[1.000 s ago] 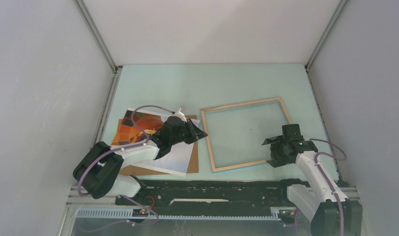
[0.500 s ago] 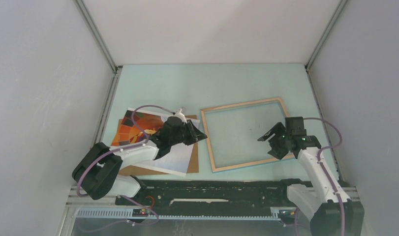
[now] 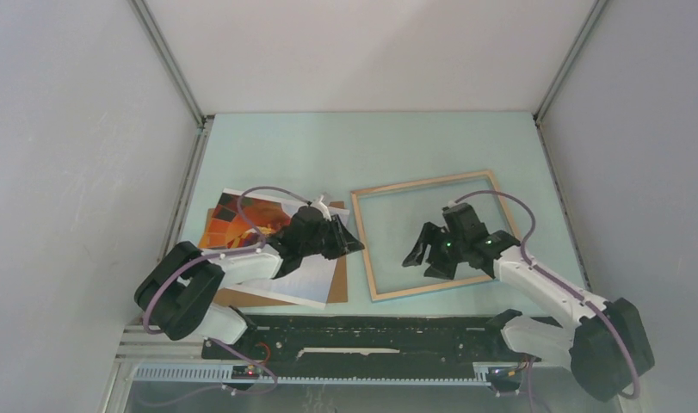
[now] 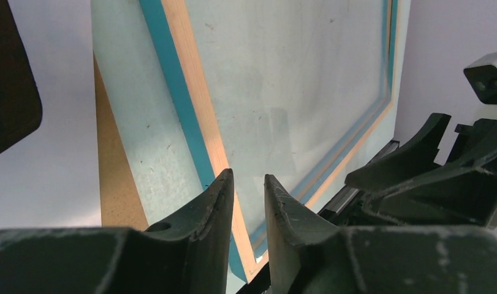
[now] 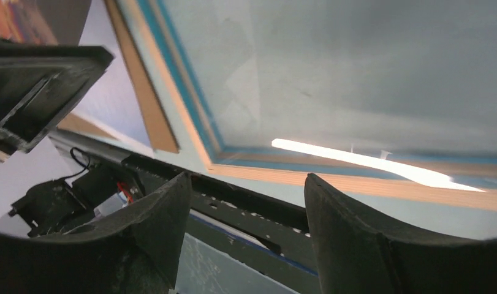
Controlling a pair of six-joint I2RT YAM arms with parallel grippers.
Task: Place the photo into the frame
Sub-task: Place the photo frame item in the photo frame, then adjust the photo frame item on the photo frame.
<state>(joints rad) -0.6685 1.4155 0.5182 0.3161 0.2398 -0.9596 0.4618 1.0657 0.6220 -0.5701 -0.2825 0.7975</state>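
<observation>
The frame (image 3: 423, 184) lies flat right of centre, light wood up, with blue along its edges; it also shows in the left wrist view (image 4: 197, 104) and the right wrist view (image 5: 386, 182). The photo (image 3: 242, 228), orange-red and pale, lies at the left on the brown backing board (image 3: 337, 288). My left gripper (image 3: 355, 243) sits low between the photo's right edge and the frame's left rail; its jaws (image 4: 248, 177) stand a narrow gap apart with nothing in them. My right gripper (image 3: 424, 261) hovers over the frame's inside, open wide and empty (image 5: 246, 180).
The backing board's edge shows beside the pale table in the left wrist view (image 4: 111, 177). A black rail (image 3: 371, 331) runs along the near table edge. Grey walls close the table in at left, right and back.
My right arm has swung left from the frame's near right corner to over the frame's inside, still open. My left gripper has shifted slightly.
</observation>
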